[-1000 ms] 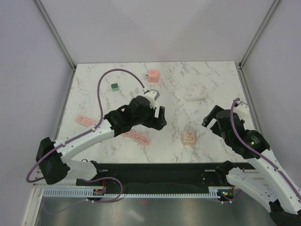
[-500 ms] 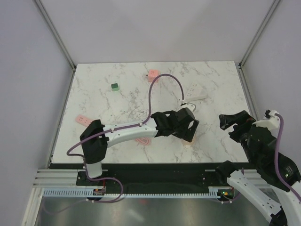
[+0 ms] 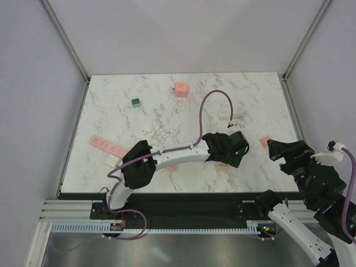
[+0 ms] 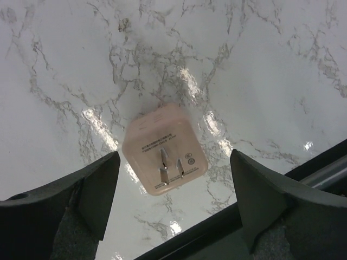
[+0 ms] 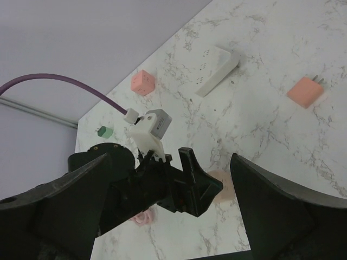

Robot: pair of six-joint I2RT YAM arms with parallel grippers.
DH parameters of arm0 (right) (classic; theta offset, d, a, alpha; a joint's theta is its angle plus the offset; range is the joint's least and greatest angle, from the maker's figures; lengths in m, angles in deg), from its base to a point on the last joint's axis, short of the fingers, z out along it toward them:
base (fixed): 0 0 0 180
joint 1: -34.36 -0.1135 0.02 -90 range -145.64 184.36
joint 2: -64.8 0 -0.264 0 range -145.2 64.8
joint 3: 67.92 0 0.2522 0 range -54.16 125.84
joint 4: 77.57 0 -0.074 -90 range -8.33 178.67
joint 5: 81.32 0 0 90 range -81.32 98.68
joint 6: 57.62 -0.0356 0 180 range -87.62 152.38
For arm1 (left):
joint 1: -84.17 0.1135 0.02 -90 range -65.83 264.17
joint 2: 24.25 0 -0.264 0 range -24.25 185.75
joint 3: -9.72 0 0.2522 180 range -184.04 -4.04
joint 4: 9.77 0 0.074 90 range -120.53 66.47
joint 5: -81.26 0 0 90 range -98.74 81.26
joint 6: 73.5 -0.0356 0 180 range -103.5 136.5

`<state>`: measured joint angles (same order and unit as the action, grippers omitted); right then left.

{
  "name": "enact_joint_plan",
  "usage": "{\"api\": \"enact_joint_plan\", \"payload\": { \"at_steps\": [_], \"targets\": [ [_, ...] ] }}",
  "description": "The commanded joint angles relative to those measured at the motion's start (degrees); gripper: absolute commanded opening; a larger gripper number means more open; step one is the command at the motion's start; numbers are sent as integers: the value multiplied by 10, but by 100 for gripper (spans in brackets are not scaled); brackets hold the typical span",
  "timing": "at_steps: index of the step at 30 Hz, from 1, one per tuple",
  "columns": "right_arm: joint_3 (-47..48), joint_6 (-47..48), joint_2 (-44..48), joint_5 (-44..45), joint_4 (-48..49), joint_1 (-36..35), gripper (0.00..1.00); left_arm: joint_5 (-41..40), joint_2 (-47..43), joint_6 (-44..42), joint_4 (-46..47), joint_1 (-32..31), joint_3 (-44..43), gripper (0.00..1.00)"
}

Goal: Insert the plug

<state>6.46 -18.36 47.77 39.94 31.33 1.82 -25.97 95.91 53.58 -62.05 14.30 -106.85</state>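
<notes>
Left claw (image 4: 174, 158): spread wide, hovering over the pink cube plug, gaps on both sides.
Pink cube plug (image 4: 164, 149): lying on the bench (image 4: 260, 65), prongs up, near edge, right of centre.
Right claw (image 5: 169, 158): spread wide, empty, raised at near right.
White power strip (image 3: 231, 114): beyond the cube plug, apart.
Flat pink plug (image 3: 265, 141): right of left claw.

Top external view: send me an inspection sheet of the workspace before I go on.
Surface: marble table, nothing spilled.
Job's things: pink adapter lies prongs up; white power strip and pink power strip lie apart from it.
Clutter: pink cube, green cube, loose pink plug, coiled pink cable.
Grippers: left gripper open, straddling the adapter without touching; right gripper open, empty.
Cables: purple cable arches over the left arm.
Surroundings: plain walls, metal frame post.
</notes>
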Motion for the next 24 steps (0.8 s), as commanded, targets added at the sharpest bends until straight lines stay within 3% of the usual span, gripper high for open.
{"api": "enact_joint_plan", "payload": {
  "at_steps": [1, 4, 11, 14, 16, 20, 21, 24],
  "targets": [
    [-1, 13, 5, -11, 16, -2, 98, -50, 38, 17, -33, -8, -48, 89],
    [-3, 12, 6, -22, 19, -2, 98, -85, 56, 23, -60, -12, -64, 89],
    [-12, 13, 6, -33, 21, -3, 98, -83, 75, 37, -74, -11, -63, 87],
    [-21, 13, 8, -40, 28, -3, 98, -84, 80, 44, -72, -11, -64, 80],
    [-28, 20, 9, -50, 33, -3, 98, -83, 79, 46, -68, -11, -63, 54],
    [-47, 33, 8, -73, 50, -2, 97, -33, 54, 34, -45, -1, -48, 19],
    [-59, 38, 8, -81, 55, -2, 97, -18, 31, 31, -34, 3, -29, 2],
    [-88, 54, 14, -136, 96, -2, 95, 63, -28, 30, 32, 28, 55, 2]
  ]
}}
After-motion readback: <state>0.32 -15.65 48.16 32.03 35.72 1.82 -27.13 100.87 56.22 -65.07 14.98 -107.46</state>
